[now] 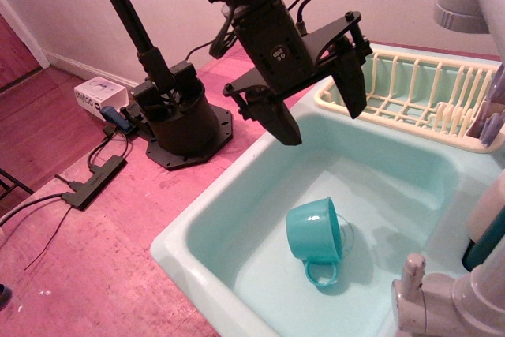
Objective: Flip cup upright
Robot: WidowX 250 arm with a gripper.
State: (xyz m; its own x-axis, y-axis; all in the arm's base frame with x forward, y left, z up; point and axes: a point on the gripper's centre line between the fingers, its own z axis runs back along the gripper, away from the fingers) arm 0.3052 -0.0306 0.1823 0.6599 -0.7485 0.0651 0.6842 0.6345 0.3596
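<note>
The cup (pixel 316 232) is a small glossy teal mug. It lies on its side on the floor of the pale aqua sink basin (pixel 237 226), its base to the left and its loop handle (pixel 322 274) pointing to the front. My gripper (pixel 319 108) hangs above the basin's back left part, well above the cup and apart from it. Its two black fingers (pixel 282 120) are spread wide and hold nothing.
A cream dish rack (pixel 418 96) sits at the basin's back right. A white faucet (pixel 430 301) stands at the front right corner. A black arm base (pixel 180 120), a power strip (pixel 96 181) and a white box (pixel 100 96) lie on the pink tabletop to the left.
</note>
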